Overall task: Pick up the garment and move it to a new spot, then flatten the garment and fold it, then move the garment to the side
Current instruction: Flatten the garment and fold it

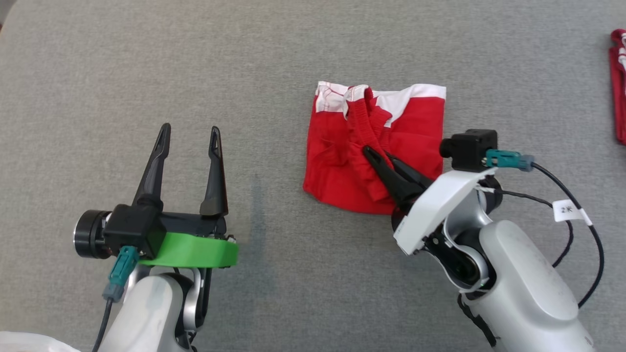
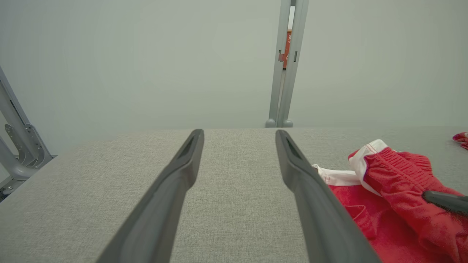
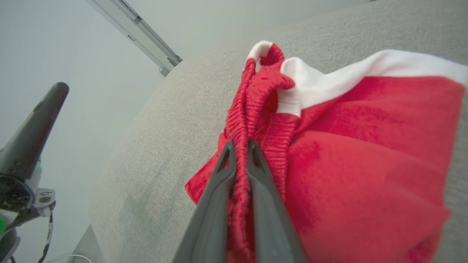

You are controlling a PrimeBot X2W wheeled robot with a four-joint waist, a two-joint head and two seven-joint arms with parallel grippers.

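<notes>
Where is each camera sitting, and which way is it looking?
Head view: on the robot's head, looking down at the grey table; shows the open left gripper and the right gripper pinching the red garment.
Left wrist view: on the left wrist, looking along its spread fingers across the table to a wall.
Right wrist view: on the right wrist, looking along fingers shut on the garment's ribbed band.
Shared: all three show the garment.

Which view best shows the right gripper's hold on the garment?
The right wrist view: the right gripper is shut on the ribbed waistband of the garment, seen close. The head view shows it from above; the left wrist view catches one fingertip.
</notes>
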